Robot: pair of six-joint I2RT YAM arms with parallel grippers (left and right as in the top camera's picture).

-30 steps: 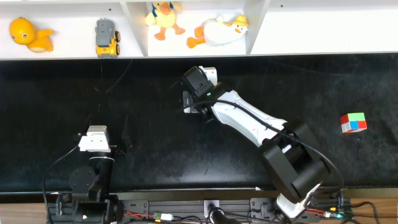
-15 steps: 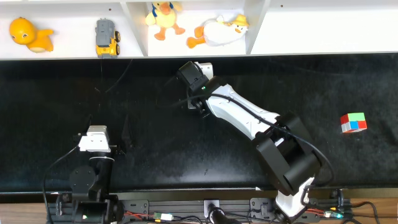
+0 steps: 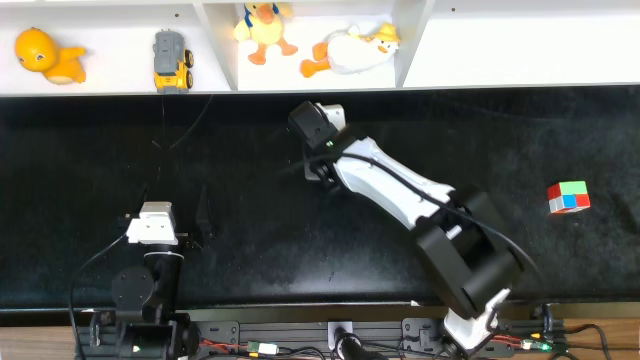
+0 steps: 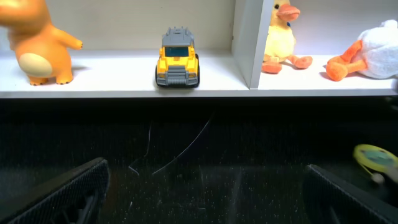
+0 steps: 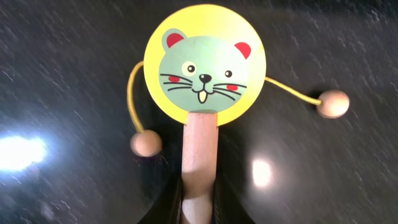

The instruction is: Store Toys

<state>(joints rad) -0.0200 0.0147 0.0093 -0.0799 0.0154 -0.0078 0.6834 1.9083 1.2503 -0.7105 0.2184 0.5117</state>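
Here the right gripper (image 5: 198, 208) pinches the wooden handle of a rattle (image 5: 204, 68) with a cat face, just in front of the white shelf (image 3: 500, 50), near its middle compartment. The left gripper (image 4: 205, 196) sits well back from the shelf, fingers spread wide apart, facing the yellow truck (image 4: 177, 57) standing on it. A coloured cube (image 3: 568, 197) lies well in front of the shelf's right end.

Bright light from above, dark mat.
The white shelf (image 3: 520, 45) is evenly lit, with soft shadows under the truck (image 4: 177, 59); the black mat (image 5: 62, 62) gives back two white glare patches either side of the handle of the rattle (image 5: 204, 68).
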